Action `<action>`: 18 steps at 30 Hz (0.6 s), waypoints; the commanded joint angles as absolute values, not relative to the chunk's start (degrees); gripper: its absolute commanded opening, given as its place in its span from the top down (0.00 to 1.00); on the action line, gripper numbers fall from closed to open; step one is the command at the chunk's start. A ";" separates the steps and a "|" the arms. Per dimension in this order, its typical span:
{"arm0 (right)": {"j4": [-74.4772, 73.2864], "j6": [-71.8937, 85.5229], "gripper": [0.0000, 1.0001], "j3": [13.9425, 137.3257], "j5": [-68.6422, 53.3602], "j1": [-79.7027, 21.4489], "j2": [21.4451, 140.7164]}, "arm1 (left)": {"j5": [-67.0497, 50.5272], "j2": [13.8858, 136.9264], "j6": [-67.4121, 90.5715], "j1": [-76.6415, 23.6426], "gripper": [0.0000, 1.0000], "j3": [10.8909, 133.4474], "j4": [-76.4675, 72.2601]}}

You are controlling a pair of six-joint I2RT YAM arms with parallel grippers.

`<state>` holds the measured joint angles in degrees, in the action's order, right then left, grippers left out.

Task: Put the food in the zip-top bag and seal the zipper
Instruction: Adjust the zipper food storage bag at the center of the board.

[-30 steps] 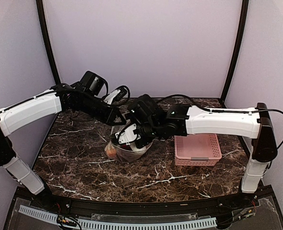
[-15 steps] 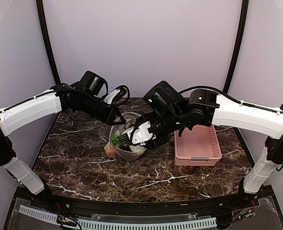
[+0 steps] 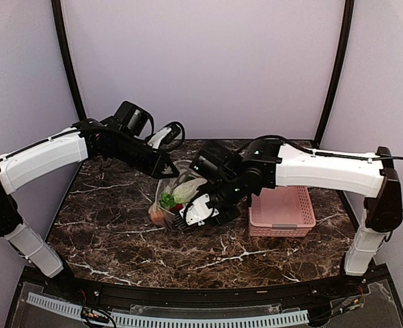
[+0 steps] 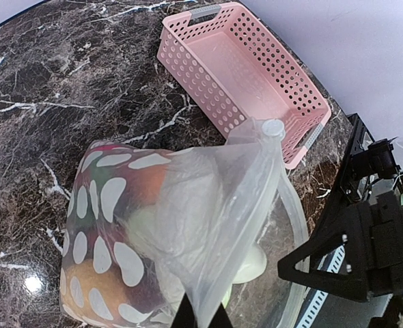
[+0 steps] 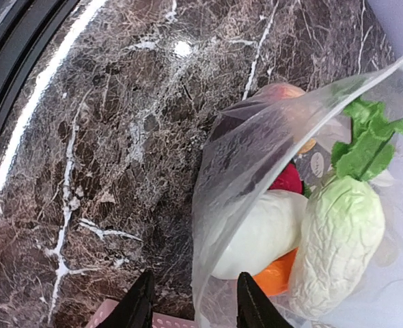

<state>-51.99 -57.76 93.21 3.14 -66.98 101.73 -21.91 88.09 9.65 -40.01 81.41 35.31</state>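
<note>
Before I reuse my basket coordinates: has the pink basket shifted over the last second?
No. The pink basket keeps its spot against the marble table, by the same white veins and right edge.

glossy marbled table (image 4: 51, 68), crinkled clear plastic bag (image 4: 208, 205)

Your top camera sits high up behind the two arm bases. It looks forward and down, so you see the whole table (image 3: 119, 232), with the zip-top bag (image 3: 177, 198) near the middle and far from the lens. Your left wrist camera hangs very close above the bag and looks down past it to the pink basket (image 4: 242, 68) beyond. Your right wrist camera is also very close and looks down beside the bag, which fills the right half of its view. All three views share the bag and the table around it.
</note>
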 commanded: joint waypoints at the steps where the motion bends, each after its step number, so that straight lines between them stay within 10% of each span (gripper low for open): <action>1: -52.81 -57.24 0.76 95.42 5.00 -66.59 104.10 | -22.80 87.94 8.97 -39.99 0.99 82.72 36.03; 3: -52.52 -56.96 1.00 97.22 4.80 -66.62 104.35 | -23.19 88.02 9.09 -39.96 0.99 82.60 35.92; 18: -51.13 -53.10 1.00 104.25 -0.19 -66.84 105.03 | -26.52 87.15 11.14 -39.99 0.95 82.30 32.69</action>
<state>-52.66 -55.18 105.23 -0.36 -66.70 103.81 -24.71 88.12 10.74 -40.01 81.41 34.02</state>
